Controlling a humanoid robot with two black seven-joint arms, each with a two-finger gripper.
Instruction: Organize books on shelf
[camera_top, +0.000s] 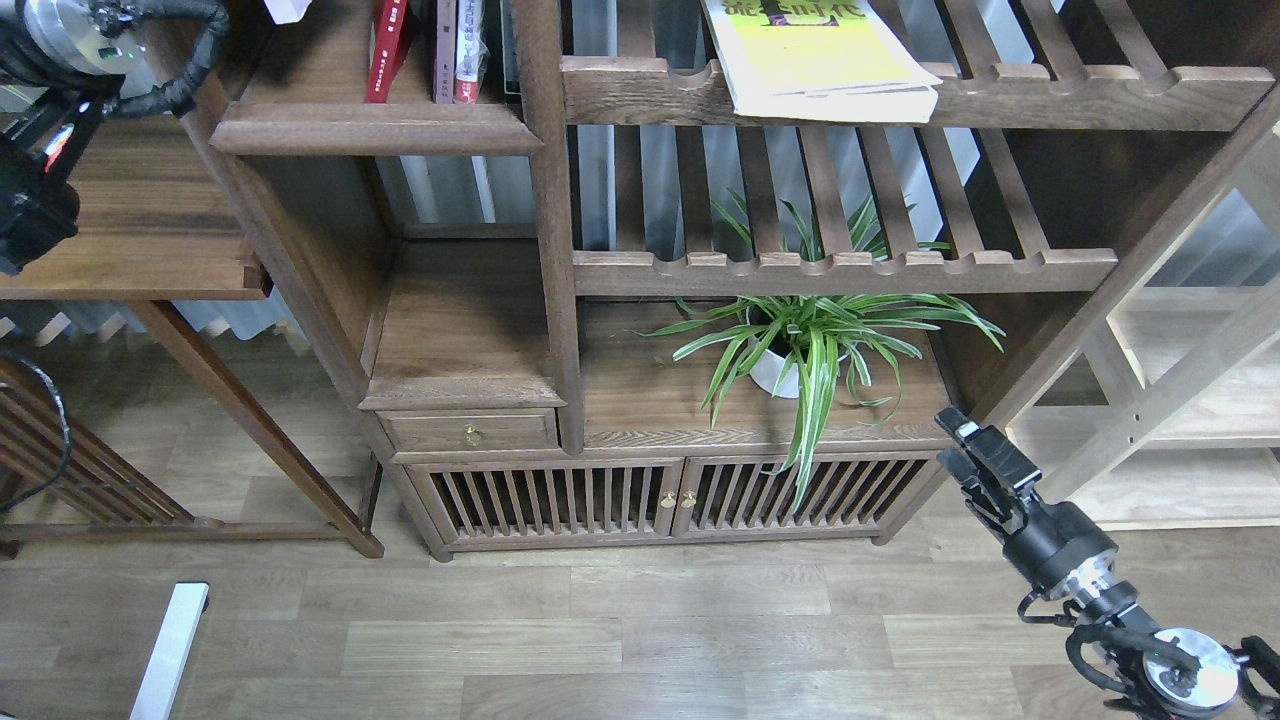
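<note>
Head view: red book (388, 50) upright on shelf (370, 128) at 11 o'clock, yellow-green book (820, 55) flat on slatted rack (1000, 95) at 1; my right gripper (958, 440) at 4, fingers close together, empty; left gripper's state can't tell.

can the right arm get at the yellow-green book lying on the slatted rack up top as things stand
Probably yes. The right gripper hangs low by the cabinet's corner, holding nothing, and the yellow-green paperback book overhangs the slatted rack's front rail with open space before it. It is a long reach upward, though.

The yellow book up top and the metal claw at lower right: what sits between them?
In the head view, a slatted rack and a potted plant lie between the yellow book and right gripper.
</note>
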